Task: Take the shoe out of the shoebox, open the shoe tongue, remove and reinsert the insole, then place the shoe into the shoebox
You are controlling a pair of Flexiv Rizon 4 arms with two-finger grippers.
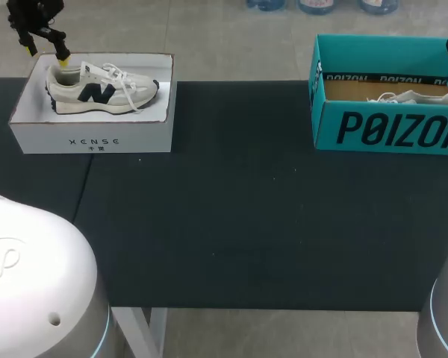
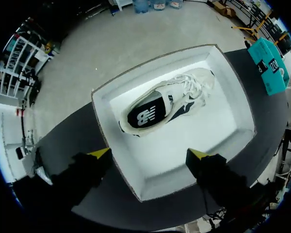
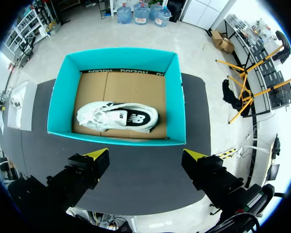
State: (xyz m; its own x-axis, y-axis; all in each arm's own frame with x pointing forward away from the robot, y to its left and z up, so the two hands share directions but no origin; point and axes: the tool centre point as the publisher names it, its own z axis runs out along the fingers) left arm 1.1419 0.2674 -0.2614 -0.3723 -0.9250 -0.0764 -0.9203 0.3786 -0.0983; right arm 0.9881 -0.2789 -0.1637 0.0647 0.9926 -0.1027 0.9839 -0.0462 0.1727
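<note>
Two arms over two shoeboxes, each gripper spread wide and holding nothing.
The left gripper (image 2: 149, 154) hovers above the heel end of the white shoebox (image 1: 89, 136) at the far left of the dark table (image 1: 231, 224). Inside it a cream shoe (image 1: 101, 91) with a dark side mark stands on its sole, laces loose. The right gripper (image 3: 144, 154) hangs just over the near wall of the teal shoebox (image 3: 116, 138) at the far right, where a white shoe (image 3: 119, 116) sits on the brown cardboard floor. Neither gripper touches a shoe.
</note>
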